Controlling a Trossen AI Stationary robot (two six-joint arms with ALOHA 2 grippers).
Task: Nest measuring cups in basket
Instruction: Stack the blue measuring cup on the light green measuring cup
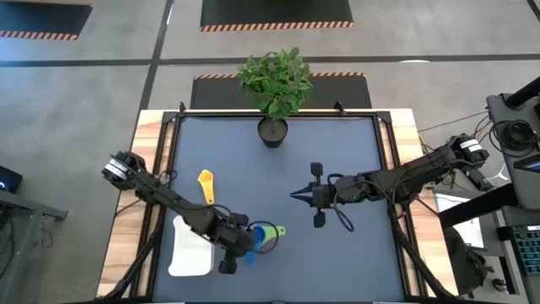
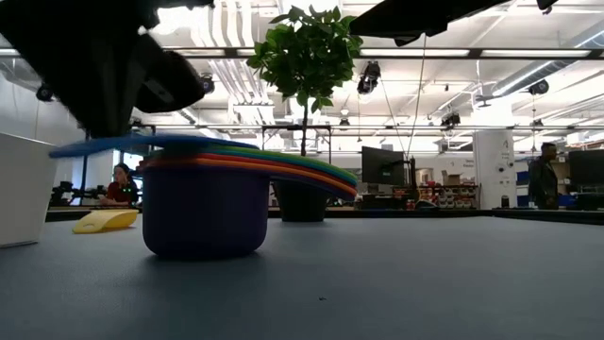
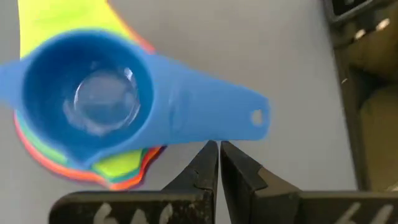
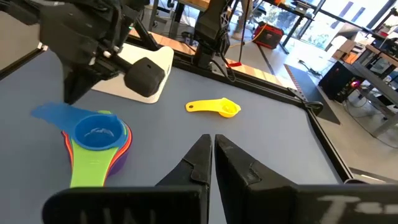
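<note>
Blue plastic tops the pile: the blue cup sits in a nested stack of smooth, glossy scoops, green, orange and red-pink rims fanning out under it and a squat purple cup at the bottom, all standing on the dark matte table just beside the basket, not in it. Over the stack hangs the left gripper, its thin pointed fingers pressed together and holding nothing, right by the blue cup's flat handle. Alone near the table's left edge lies the yellow cup, well apart from the rest. Mid-table waits the right gripper, fingers closed and empty. My worry is the lift: the cups look slick and loosely seated, so a pinch on one handle could pull that cup free or tip the stack. Whether the teal cup is in there I can't quite make out.
</note>
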